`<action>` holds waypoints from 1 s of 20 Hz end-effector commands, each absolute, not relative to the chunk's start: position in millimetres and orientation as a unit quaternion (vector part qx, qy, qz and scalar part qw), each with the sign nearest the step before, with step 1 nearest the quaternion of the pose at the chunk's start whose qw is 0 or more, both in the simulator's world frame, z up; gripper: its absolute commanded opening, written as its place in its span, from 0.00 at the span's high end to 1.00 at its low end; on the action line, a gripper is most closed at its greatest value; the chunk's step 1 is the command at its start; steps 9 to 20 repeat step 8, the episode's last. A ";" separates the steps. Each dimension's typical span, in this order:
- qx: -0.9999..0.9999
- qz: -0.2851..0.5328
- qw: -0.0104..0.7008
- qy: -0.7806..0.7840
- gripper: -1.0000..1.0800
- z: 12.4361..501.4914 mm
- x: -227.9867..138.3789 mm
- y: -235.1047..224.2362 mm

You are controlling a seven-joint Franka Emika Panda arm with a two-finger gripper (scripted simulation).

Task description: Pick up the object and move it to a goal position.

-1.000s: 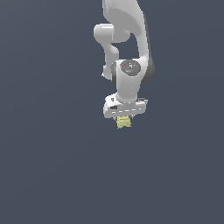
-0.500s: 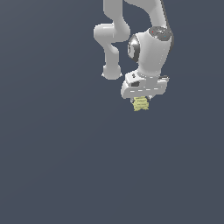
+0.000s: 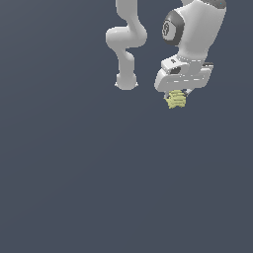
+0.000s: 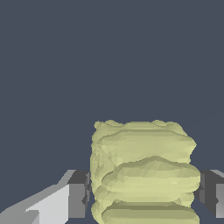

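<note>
The object (image 3: pixel 175 100) is a small pale yellow lumpy thing with horizontal ridges. It hangs from under my white gripper (image 3: pixel 179 97), high in the exterior view's upper right, well above the dark surface. In the wrist view the object (image 4: pixel 144 175) fills the space between my two dark grey fingers (image 4: pixel 78 194), which press on its two sides. The gripper is shut on it. The fingertips are mostly hidden behind the object in the exterior view.
The arm's white base (image 3: pixel 126 81) stands to the exterior view's left of the gripper. A plain dark grey-blue surface (image 3: pixel 99 188) lies all around. No goal marker shows.
The gripper has carried the object up and toward the exterior view's right over the last second. The hold on the object has not changed.
</note>
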State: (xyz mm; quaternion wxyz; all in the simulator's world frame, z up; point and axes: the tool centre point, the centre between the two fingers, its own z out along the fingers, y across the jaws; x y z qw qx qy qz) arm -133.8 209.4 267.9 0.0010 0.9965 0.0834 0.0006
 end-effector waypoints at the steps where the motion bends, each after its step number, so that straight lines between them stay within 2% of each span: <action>1: 0.997 0.000 0.001 0.083 1.00 278.5 -140.3 220.2; 20: 0.997 0.000 0.000 0.083 1.00 288.2 -144.0 231.1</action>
